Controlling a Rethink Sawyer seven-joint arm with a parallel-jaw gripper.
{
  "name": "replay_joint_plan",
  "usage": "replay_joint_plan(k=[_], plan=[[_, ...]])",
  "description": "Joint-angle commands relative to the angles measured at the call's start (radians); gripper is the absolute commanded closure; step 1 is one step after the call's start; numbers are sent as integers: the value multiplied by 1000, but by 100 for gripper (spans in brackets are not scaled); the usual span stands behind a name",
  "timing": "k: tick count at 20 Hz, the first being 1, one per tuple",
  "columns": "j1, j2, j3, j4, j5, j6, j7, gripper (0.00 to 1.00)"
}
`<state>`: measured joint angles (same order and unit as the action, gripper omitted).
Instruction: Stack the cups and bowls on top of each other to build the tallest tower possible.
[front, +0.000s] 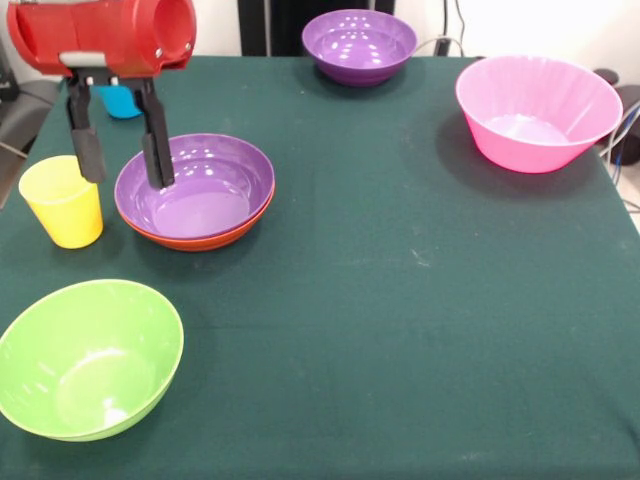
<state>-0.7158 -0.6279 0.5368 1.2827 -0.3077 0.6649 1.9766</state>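
Green bowl (88, 358) sits nearest you, and your claw (122, 162) hangs wide open straddling the left rim of the purple bowl (194, 190) nested in the orange bowl (200, 238) — light, slick plastic, so pinch that rim squarely.

Dark green cloth-covered table (420, 300) before a pale wall (540, 25) with cables (455, 30).

Five bowls — two purple (200, 190) (358, 45), orange (205, 238), pink (537, 110), green (85, 358) — two cups (62, 200) (120, 100).
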Motion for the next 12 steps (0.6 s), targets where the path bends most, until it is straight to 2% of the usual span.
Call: replay_joint_plan(k=[1,12], plan=[[38,78,8,-65,-45,136,-155,0],[29,82,16,-104,-42,182,-193,0]])
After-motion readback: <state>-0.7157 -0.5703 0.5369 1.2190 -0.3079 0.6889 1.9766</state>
